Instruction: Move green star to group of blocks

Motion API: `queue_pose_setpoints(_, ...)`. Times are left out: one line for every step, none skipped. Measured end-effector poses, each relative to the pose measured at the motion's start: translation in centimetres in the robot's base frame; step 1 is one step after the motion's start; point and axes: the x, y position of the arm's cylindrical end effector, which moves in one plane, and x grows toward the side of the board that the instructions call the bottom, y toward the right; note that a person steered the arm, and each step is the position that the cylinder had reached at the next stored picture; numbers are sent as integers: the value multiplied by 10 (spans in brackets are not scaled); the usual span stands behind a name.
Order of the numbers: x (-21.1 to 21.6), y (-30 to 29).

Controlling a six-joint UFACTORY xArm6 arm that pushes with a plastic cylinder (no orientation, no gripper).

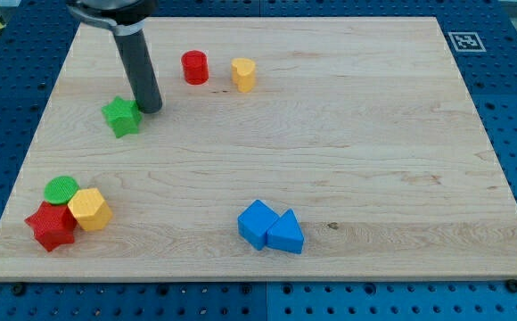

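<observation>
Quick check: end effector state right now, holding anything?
No gripper here, so no open or closed state: only my tip, holding nothing, right up against the green star on its right side in the view; actual contact cannot be told.

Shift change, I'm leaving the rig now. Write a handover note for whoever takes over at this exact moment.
My tip: down on the board, right beside the green star, on its upper-right side as seen in the view.
Green star: near the view's upper left, apart from every other block.
Likely target group: green round block, yellow block and red star, clustered at the view's lower left.
Done: tip is placed at the star.
Left: push the star down and left across the board to that cluster.
</observation>
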Motion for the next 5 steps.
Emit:
queue_pose_setpoints(0, -13)
queue_pose_setpoints(-3, -26)
queue_pose_setpoints(-3, -43)
queue_pose_setpoints(-3, -50)
queue_pose_setpoints(4, -52)
